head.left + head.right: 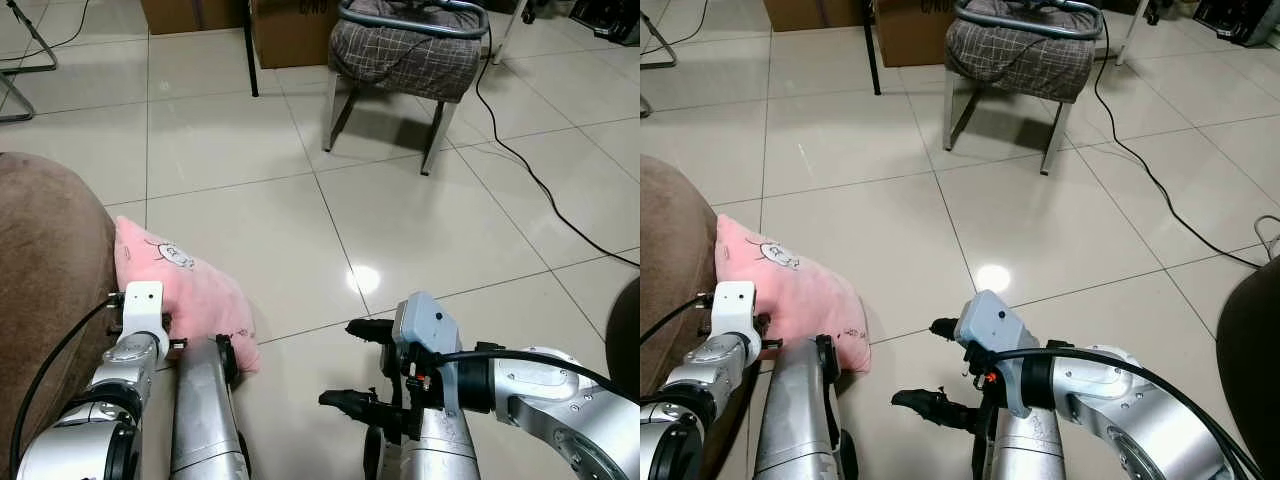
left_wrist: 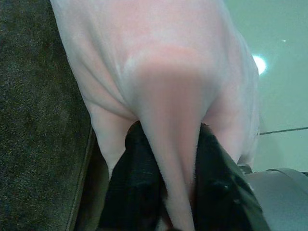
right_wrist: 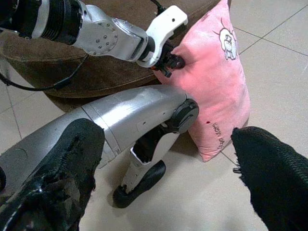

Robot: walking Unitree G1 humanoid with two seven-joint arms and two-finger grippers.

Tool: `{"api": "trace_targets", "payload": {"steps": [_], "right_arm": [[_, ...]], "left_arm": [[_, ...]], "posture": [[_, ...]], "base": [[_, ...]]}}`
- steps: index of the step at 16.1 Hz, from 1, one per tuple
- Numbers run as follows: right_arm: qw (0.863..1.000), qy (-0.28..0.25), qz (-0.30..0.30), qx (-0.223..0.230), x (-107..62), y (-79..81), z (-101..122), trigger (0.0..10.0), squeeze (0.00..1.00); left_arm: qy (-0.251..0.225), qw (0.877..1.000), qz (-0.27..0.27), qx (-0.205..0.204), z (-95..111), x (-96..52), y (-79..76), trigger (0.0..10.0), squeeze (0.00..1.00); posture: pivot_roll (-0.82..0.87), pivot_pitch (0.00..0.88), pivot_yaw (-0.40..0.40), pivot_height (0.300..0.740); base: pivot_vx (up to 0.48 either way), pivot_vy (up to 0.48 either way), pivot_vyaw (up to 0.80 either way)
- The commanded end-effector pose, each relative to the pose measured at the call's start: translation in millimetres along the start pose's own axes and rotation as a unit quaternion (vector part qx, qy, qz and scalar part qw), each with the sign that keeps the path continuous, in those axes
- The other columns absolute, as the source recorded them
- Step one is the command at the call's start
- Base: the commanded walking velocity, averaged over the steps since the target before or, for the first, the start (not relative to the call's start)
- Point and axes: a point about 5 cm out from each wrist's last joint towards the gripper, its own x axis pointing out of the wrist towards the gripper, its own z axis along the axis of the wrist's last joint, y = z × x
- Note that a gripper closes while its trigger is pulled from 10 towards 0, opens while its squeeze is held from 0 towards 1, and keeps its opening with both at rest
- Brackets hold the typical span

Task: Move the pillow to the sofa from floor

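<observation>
Left wrist view: left gripper (image 2: 175, 192) clenched on a fold of pink pillow (image 2: 163, 72), fabric pinched between the two black fingers (image 2: 139, 183), brown sofa (image 2: 38, 120) right beside. Left eye view: pillow (image 1: 185, 290) on the tiled floor (image 1: 420, 230), leaning against the sofa (image 1: 45, 280) side at the robot's left, small cartoon print on its upper face. Left arm reaching to the pillow's near edge, white wrist block against it. Right gripper (image 1: 360, 365) held low over the floor, well apart from the pillow, jaws spread wide, grasping nothing. Right wrist view: both black fingers (image 3: 269, 168) far apart, pillow (image 3: 216, 82) and left arm ahead between them, robot leg and foot below. Farther back: metal-legged chair (image 1: 400, 60) with grey checked cushion, cardboard boxes (image 1: 290, 30), black cable (image 1: 540, 180) trailing across the tiles.
</observation>
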Motion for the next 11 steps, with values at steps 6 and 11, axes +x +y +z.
{"api": "trace_targets", "payload": {"steps": [6,11], "right_arm": [[0.986,-0.014,-0.167,-0.005,-8.6,-35.7,-6.8,10.0,0.00],[0.936,-0.048,-0.349,0.018,-12.8,-58.5,-13.7,10.0,0.00]], "left_arm": [[-0.053,0.997,-0.043,-0.023,19.4,1.3,-20.9,0.0,0.00],[-0.247,0.957,-0.121,-0.092,111.3,-11.5,-45.7,0.0,0.00]], "posture": [[-0.05,0.000,-0.013,0.460],[-0.03,0.000,0.005,0.460]], "base": [[0.000,0.000,0.00],[0.000,0.000,0.00]]}}
